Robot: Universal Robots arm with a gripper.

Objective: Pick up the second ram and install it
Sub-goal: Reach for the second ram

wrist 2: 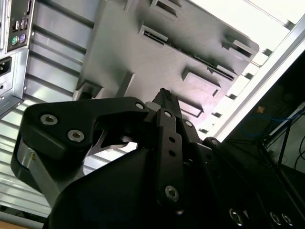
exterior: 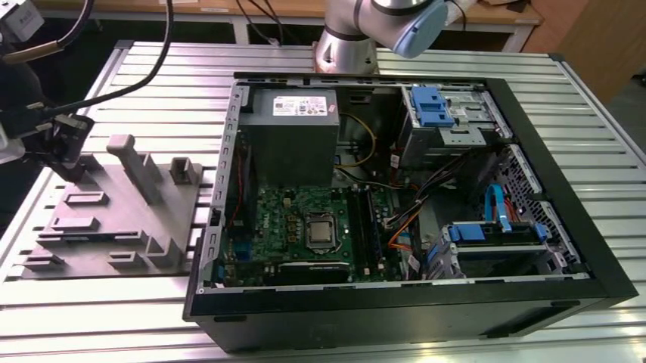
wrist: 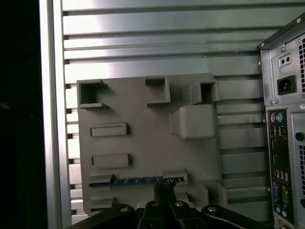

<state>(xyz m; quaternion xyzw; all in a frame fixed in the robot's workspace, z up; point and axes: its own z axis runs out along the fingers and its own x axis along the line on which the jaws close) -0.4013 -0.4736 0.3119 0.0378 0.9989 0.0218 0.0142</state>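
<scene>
One stick, the second ram (wrist: 138,181), sits on edge in the grey fixture (wrist: 143,124), presumably slotted upright for pickup; hand (wrist: 163,190) poised at it, fully shut.

**Second RAM stick seated in its holder slot**

In the first wrist view, the second ram (wrist: 136,181) appears as a long, thin, narrow strip, dark blue along its exposed edge. It stands on edge and level, seated lengthwise in a slot of the grey holder plate (wrist: 143,133). The jaws of the gripper (wrist: 163,190) sit directly over it, nearer one end than the middle, so most of the strip extends to one side of the jaws. There is no contact between the jaws and the strip.
</scene>
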